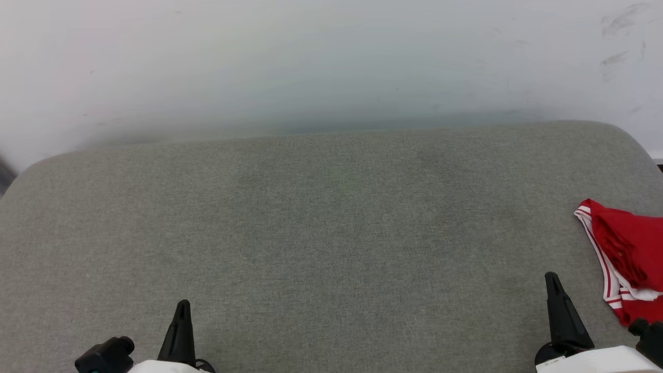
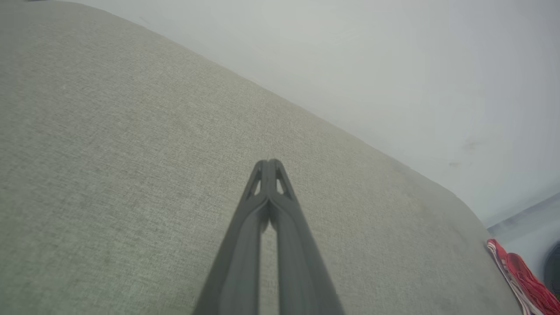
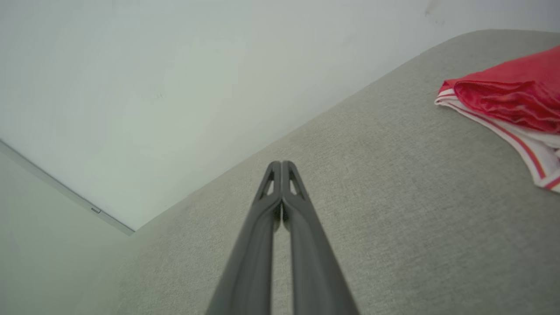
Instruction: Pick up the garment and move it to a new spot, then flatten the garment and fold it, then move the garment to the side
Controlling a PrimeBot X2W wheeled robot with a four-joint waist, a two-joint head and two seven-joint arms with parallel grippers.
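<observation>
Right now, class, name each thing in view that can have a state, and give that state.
garment: gathered up, not spread flat, lying on the right end of the grey cushion, unheld.
left pincer: shut, empty.
right pincer: shut, empty, apart from the garment.

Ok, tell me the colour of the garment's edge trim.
Red and white stripes on the garment; clearest in the right wrist view.

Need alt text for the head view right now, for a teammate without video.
A red garment with red-and-white striped trim lies at the right edge of a grey padded surface, cut off by the frame. The left gripper and right gripper sit shut and empty at the bottom.
</observation>
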